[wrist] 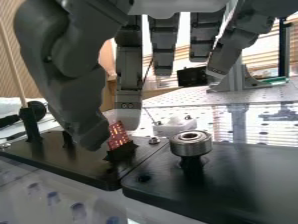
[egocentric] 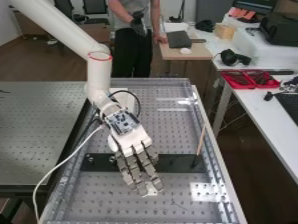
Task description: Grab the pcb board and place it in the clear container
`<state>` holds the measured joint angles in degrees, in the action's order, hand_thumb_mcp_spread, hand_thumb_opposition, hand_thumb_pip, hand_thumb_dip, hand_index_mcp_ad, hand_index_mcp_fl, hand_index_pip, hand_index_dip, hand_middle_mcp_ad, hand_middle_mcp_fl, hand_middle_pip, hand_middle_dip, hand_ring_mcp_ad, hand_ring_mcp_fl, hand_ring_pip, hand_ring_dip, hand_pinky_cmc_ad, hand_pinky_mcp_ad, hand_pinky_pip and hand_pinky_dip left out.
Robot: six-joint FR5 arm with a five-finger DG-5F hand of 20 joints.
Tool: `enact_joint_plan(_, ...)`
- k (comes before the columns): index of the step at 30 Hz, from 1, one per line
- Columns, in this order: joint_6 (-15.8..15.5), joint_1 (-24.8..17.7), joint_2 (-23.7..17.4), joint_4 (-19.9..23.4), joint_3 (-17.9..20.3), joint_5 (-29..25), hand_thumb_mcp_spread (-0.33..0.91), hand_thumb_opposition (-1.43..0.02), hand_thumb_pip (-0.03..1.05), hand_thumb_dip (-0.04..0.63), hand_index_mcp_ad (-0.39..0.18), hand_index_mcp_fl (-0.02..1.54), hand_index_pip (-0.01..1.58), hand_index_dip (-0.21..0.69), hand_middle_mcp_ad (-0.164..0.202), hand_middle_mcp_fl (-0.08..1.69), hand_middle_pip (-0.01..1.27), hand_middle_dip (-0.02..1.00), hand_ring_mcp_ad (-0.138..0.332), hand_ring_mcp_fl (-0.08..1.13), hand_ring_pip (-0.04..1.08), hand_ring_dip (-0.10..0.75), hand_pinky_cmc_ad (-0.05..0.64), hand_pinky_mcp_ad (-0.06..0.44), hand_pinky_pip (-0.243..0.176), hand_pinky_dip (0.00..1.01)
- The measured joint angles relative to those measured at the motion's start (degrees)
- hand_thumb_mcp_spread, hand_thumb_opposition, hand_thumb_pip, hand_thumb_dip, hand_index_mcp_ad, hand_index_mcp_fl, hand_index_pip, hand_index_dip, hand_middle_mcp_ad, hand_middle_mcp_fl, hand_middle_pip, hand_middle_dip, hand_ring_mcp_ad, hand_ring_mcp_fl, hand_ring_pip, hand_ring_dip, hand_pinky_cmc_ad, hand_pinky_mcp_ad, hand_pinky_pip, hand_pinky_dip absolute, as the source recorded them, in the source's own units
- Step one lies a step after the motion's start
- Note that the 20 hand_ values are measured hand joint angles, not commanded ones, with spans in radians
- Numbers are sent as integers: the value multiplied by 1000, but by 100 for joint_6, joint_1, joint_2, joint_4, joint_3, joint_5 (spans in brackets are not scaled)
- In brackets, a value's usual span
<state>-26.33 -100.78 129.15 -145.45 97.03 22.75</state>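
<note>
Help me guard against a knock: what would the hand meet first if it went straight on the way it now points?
Probably the red board, in its black holder by the hand; depth is unclear, so the black plate beneath might come first.

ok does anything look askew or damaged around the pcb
Nothing looks spilled or damaged. One slight oddity: the red pcb seems to lean in its black holder, though that may be the viewing angle; the metal bearing sits upright on its post.

The robot hand (egocentric: 135, 142) hides part of the black plate (egocentric: 179, 162).
</note>
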Motion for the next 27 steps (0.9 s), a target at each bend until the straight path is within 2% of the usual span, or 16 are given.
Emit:
enact_joint_plan(2, -5, 8, -2, 5, 3, 7, 415, -883, 628, 250, -24, 328, 1517, 148, 91, 141, 140, 140, 192, 0, 122, -30, 311, 159, -91, 545)
enact_joint_plan(9, -213, 19, -143, 229, 84, 9, 429, -923, 583, 239, -24, 379, 1517, 138, 91, 141, 140, 140, 194, 0, 122, -30, 311, 157, -91, 529)
enact_joint_plan(17, -1002, -19, -635, 939, 320, 135, 429, -923, 583, 239, -21, 379, 1517, 138, 91, 138, 140, 140, 194, 0, 122, -30, 311, 157, -91, 527)
enact_joint_plan(20, -1147, -61, -817, 1115, 392, 223, 429, -923, 583, 239, -21, 379, 1517, 138, 91, 138, 140, 140, 194, 0, 126, -30, 311, 157, -91, 527)
enact_joint_plan(27, -1219, -169, -1200, 1182, 470, 659, 429, -920, 583, 239, -24, 379, 1515, 141, 91, 138, 140, 140, 194, 0, 126, -30, 311, 157, -91, 527)
